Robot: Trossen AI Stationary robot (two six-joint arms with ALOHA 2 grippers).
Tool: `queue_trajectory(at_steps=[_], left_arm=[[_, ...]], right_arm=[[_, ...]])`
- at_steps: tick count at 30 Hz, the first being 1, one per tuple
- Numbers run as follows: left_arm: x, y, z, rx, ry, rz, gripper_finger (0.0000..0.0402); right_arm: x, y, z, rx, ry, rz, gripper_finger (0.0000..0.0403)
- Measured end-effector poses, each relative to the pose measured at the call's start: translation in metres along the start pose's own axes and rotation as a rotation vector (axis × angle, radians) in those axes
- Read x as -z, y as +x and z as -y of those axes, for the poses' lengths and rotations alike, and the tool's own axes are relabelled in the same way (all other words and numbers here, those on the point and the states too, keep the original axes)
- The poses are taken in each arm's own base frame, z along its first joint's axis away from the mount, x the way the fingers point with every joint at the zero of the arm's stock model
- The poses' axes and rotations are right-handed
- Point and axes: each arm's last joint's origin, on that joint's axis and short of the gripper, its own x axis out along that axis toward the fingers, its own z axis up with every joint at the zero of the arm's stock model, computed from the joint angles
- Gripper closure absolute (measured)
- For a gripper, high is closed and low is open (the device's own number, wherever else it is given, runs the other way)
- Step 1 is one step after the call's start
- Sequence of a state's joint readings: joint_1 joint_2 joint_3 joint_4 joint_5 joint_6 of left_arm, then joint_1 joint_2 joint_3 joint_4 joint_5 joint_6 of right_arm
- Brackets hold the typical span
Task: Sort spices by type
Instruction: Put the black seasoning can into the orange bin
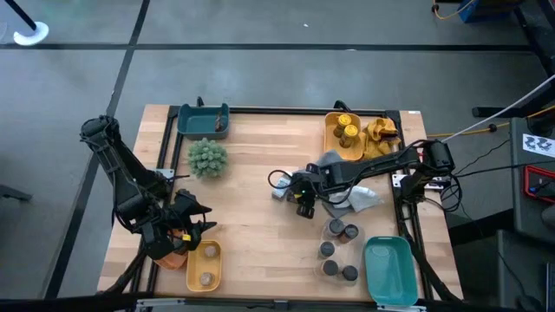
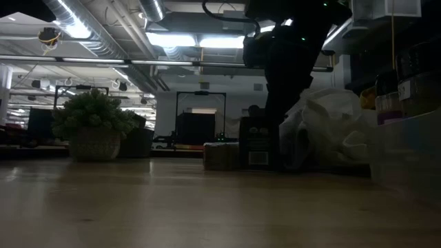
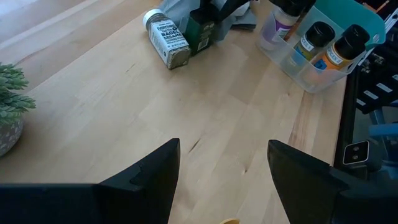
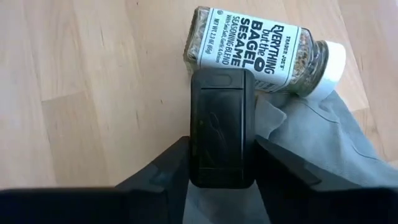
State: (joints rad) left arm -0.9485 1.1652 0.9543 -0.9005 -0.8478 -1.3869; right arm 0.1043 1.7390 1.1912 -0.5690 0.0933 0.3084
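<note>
My right gripper [image 4: 222, 149] is at the table's middle [image 1: 303, 201], shut on a dark rectangular spice tin [image 4: 222, 124]. Just beyond the tin a white-lidded bagel-seasoning jar [image 4: 258, 50] lies on its side on the wood, against a grey cloth [image 4: 317, 143]. In the low view the tin [image 2: 258, 145] stands upright beside that jar [image 2: 220, 156]. Several dark-lidded jars [image 1: 338, 251] stand near the right front. Yellow jars [image 1: 345, 132] sit in the far yellow tray. My left gripper [image 3: 224, 168] hangs open near the left front corner [image 1: 186, 224], touching nothing. My right gripper pinches the dark tin between its two fingers [image 4: 168, 165], one on each long side [image 4: 200, 163]. The fingers come from above, pointing down. The tin stays upright, with its base [image 2: 258, 165] at table level; whether it is lifted I cannot tell.
A plant ball in a pot [image 1: 208, 158] stands at the left centre. A teal tray [image 1: 204, 120] sits at the far left, another teal tray [image 1: 388, 269] at the near right. A yellow tray [image 1: 204, 264] with two jars lies under my left arm. Bare wood spans the middle.
</note>
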Motion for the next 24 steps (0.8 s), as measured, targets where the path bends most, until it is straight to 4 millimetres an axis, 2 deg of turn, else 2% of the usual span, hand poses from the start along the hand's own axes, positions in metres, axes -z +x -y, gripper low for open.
queue_trajectory(at_steps=[3,10,18,24], left_arm=[[0.000,0.000,0.000,0.000,0.001,0.000,0.0176],[0.000,0.000,0.000,0.000,0.009,0.000,0.0176],[0.002,0.002,0.002,0.000,0.058,0.001,0.0176],[0.004,0.017,0.016,0.012,0.150,0.019,0.0176]], right_arm=[[0.000,0.000,0.000,0.000,0.000,-0.001,0.0262],[0.000,0.000,-0.001,-0.048,0.000,-0.008,0.0263],[-0.007,-0.001,-0.008,-0.194,0.000,0.032,0.0261],[-0.015,-0.002,-0.012,-0.267,-0.004,0.111,0.0261]])
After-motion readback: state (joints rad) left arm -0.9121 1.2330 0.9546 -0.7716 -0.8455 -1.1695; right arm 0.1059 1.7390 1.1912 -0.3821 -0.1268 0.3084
